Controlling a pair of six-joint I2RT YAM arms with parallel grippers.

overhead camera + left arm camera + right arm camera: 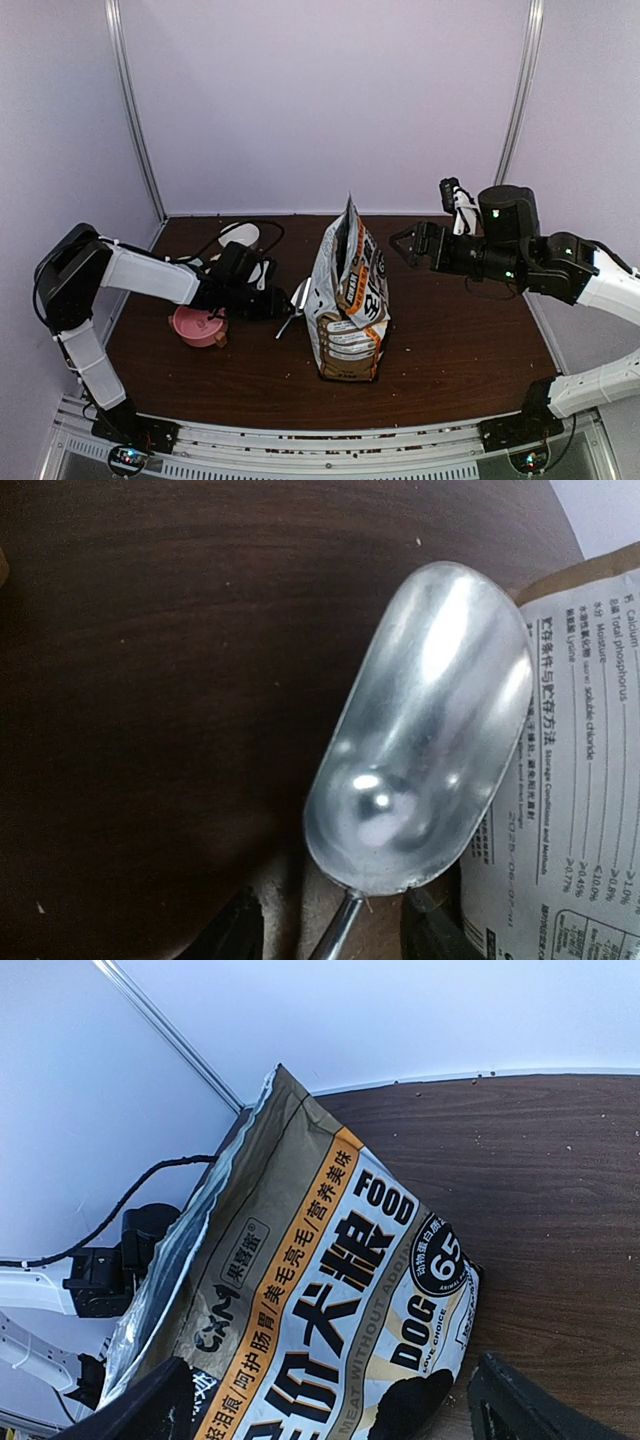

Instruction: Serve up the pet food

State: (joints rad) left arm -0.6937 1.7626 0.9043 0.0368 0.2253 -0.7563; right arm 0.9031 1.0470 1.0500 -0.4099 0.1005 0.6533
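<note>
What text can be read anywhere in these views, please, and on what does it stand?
"FOOD", "DOG": front of the dog food bag.
"65": round badge on that front.
"Calcium", "Total phosphorus", "Moisture", "Lysine": the bag's back panel.
"Storage Conditions and Methods": same panel.
Chinese print and percentages: too small to quote reliably.
The scoop bears none.

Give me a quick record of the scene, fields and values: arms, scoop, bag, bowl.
bag: upright, top open
scoop: metal, empty, just left of bag
left gripper: closing on scoop handle
right gripper: open, in the air right of bag top, not touching
bowl: pink, left of scoop
</note>
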